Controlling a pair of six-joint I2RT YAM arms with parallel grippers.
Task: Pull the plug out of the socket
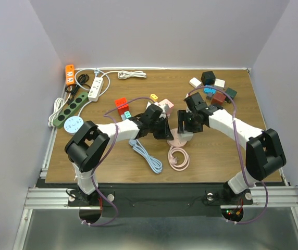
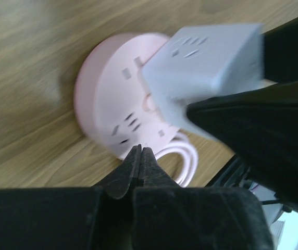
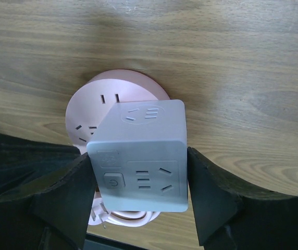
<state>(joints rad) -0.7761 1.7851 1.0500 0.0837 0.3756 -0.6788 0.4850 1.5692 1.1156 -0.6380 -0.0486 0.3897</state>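
A round pink socket (image 1: 179, 138) lies on the wooden table; it also shows in the left wrist view (image 2: 112, 99) and the right wrist view (image 3: 94, 104). A pale grey cube plug (image 3: 141, 156) sits over its top, also in the left wrist view (image 2: 206, 62); its pins are hidden. My right gripper (image 3: 138, 166) is shut on the cube's two sides, and shows from above (image 1: 185, 124). My left gripper (image 2: 140, 152) is shut and empty, its tips close to the socket's left side.
The socket's pink cord (image 1: 178, 158) is coiled just in front. A light blue cable (image 1: 145, 153) lies to its left. Red and pink adapters (image 1: 122, 105) and a green power strip (image 1: 70, 109) sit left; several cube adapters (image 1: 214, 86) sit behind right.
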